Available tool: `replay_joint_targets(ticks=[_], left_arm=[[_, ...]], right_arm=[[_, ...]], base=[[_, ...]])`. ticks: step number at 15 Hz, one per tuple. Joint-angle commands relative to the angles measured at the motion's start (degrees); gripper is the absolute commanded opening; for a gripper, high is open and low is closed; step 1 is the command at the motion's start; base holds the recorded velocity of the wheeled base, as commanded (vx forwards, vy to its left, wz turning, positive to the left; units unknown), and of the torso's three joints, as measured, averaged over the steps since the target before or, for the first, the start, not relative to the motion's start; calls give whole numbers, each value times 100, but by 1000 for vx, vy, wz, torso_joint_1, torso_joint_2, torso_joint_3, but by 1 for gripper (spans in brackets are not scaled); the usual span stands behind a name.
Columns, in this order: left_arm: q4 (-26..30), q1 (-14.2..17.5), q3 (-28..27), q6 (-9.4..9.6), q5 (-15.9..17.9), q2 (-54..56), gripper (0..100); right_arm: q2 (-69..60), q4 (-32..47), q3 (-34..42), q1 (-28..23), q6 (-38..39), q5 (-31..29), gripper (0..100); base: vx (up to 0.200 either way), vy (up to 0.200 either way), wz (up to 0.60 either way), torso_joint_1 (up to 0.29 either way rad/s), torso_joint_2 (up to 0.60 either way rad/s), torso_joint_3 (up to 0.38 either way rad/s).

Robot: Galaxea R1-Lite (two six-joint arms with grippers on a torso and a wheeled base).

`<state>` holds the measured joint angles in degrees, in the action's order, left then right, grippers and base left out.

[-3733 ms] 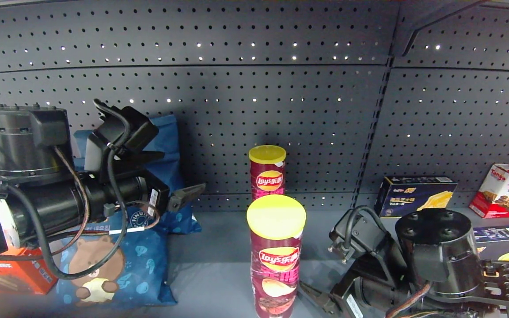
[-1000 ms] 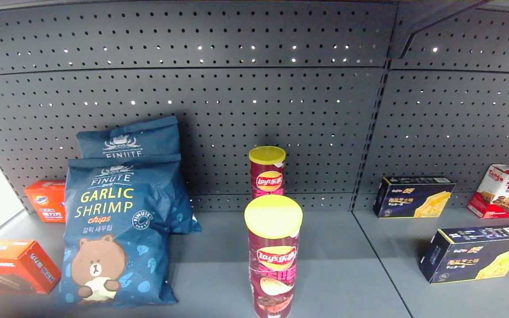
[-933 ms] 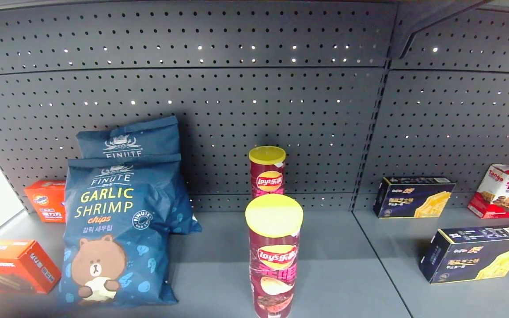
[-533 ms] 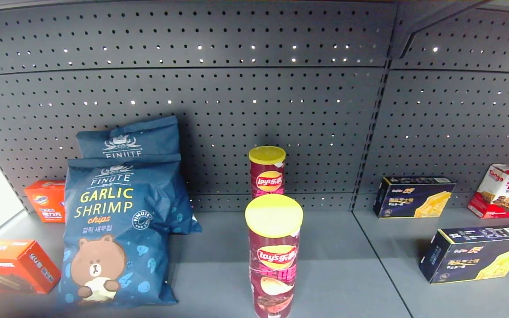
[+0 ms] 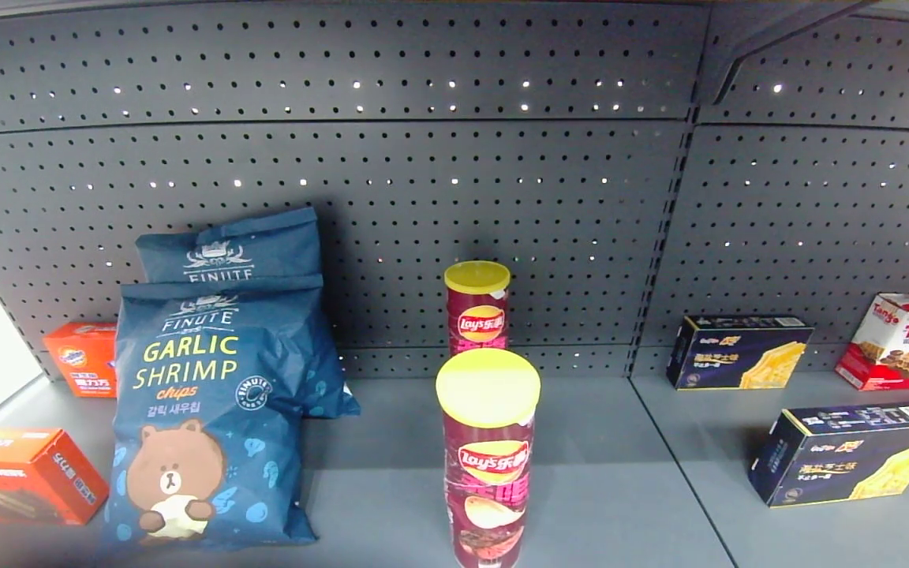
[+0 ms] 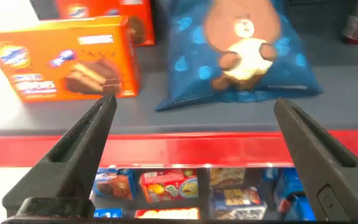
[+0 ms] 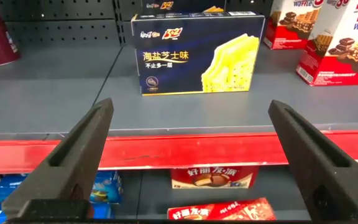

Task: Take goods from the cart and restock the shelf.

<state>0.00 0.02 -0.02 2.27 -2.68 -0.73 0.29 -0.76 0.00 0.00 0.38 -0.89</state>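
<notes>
Left pincer (image 6: 194,155): fingers spread wide, nothing held. It hangs just before the red edge strip (image 6: 179,149), facing the near orange box (image 6: 67,59) and the bear-print bag (image 6: 241,50).
Right pincer (image 7: 191,158): equally wide open and empty, before the same strip, facing the near navy box (image 7: 197,53).
Lower packs (image 7: 210,177): snack packs on a level beneath the strip.
Shelf (image 5: 596,489): grey deck across the lower half of the head frame.
Front row: near orange box at lower left. The bear-print bag stands right of it, overlapping a second blue bag (image 5: 233,244) behind. The near chip can (image 5: 488,457) is upright at lower centre. The near navy box lies on its long side at lower right, turned at an angle.
Back row: far orange box (image 5: 82,356) at mid-left. The far chip can (image 5: 476,308) is upright at centre, directly behind the near one. The far navy box (image 5: 738,351) is at mid-right and the red-and-white wafer box (image 5: 904,339) at the right edge.
Pegboard wall (image 5: 423,173): dark, perforated, upper half.
</notes>
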Motion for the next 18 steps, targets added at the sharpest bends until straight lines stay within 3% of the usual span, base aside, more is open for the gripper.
replay_joint_targets(ticks=[1,4,11,14,18], left_arm=[[0,24,2,2,22,73,100],[0,24,-6,-165,224,73,100],[-9,24,-6,-236,286,73,100],[0,15,2,-121,391,73,100],[0,24,-6,-183,400,73,100]], right_arm=[[15,-4,0,0,6,1,100],[15,-4,0,0,-3,1,100],[15,-4,0,0,6,1,100],[15,-4,0,0,-3,1,100],[15,-4,0,0,-3,1,100]], base=[[0,0,0,0,0,0],[0,0,0,0,0,0],[0,0,0,0,0,0],[0,0,0,0,0,0],[-50,0,0,1,1,1]])
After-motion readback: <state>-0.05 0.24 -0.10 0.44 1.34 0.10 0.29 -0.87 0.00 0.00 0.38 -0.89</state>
